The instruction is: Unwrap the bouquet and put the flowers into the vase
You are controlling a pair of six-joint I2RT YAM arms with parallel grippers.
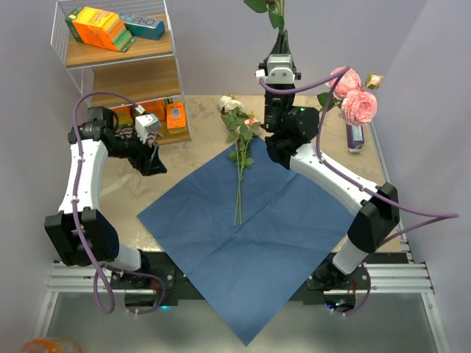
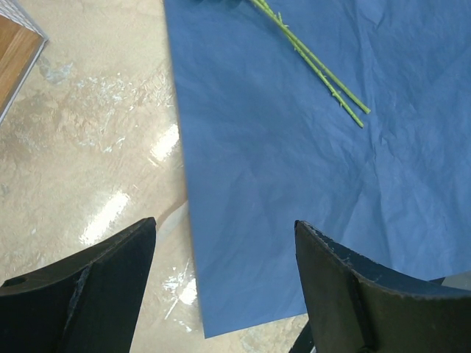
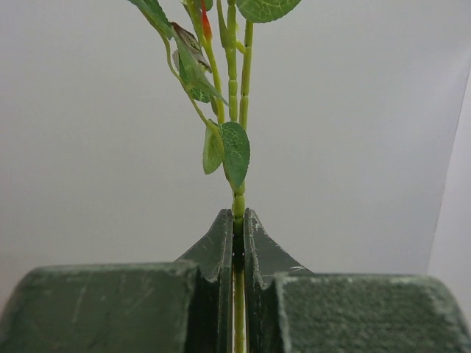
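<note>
The right gripper (image 1: 281,38), raised high above the table (image 1: 121,195), has its 2 dark green, rough-faced jaws pressed together on a thin, knuckled green stem (image 3: 238,200) that runs straight up from between them. Oval, veined leaves (image 3: 235,151) hang just above the jaw tips against a plain white wall, and the bloom is cut off by the top edge in both views. The left gripper (image 2: 224,224) hangs low with its 2 black, scuffed, wedge-shaped jaws spread wide and nothing between them. Under the gap runs the straight edge of a creased, matte blue paper sheet (image 2: 294,184), with glossy, marbled beige tabletop under the left jaw. Beyond the right jaw the slim bare stem ends (image 2: 313,66) of the flowers (image 1: 237,132) lie on the paper; from above, their cream and pink heads and green leaves rest flat near the sheet's far corner, their number hard to count. 2 full pink roses (image 1: 359,107) stand just right of the raised jaws, and the arm and its cable hide whatever holds them.
</note>
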